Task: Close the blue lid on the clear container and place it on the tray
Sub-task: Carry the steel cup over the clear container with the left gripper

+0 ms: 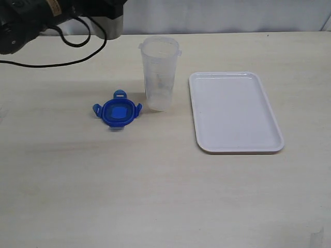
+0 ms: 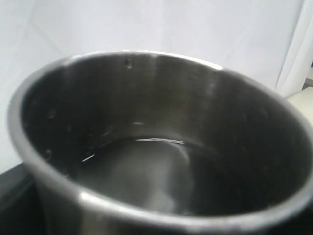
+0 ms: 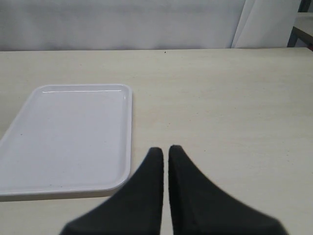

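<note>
The blue lid (image 1: 118,113) lies flat on the table, its flaps spread out. Just to its right the clear container (image 1: 160,72) stands upright and uncovered. The white tray (image 1: 235,111) lies bare to the right of the container and also shows in the right wrist view (image 3: 73,137). My left gripper (image 1: 95,10) hangs at the far left back, shut on a grey steel cup (image 1: 110,26). That cup (image 2: 161,147) fills the left wrist view and hides the fingers. My right gripper (image 3: 166,149) is shut on nothing, well above bare table beside the tray's near corner; the exterior view does not show it.
A black cable (image 1: 51,64) loops over the table at the back left, under the left arm. A white wall or curtain runs along the table's far edge.
</note>
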`<state>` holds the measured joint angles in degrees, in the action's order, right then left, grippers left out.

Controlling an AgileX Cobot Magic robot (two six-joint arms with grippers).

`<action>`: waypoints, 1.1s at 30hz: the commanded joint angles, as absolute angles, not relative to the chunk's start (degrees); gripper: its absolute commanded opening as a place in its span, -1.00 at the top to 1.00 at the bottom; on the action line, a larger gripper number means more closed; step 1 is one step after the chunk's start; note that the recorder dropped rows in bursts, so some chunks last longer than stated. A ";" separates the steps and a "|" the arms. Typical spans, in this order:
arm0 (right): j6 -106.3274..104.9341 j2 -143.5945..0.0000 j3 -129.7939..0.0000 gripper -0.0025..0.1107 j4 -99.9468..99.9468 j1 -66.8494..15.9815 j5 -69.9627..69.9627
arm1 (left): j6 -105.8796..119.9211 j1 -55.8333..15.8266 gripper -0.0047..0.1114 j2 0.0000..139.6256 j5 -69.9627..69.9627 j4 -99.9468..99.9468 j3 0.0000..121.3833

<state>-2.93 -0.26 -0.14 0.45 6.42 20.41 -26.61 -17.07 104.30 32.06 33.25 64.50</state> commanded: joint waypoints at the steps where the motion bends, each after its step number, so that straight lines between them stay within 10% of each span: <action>1: -3.28 0.00 0.00 0.88 0.41 6.55 19.79 | -27.44 -19.70 0.92 106.23 33.21 30.19 69.34; 33: -3.28 0.00 0.00 0.88 0.41 6.55 19.79 | -12.79 -20.95 0.92 116.42 39.15 31.44 74.84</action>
<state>-2.93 -0.26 -0.14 0.45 6.42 20.41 -14.65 -20.77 117.52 34.54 32.30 73.64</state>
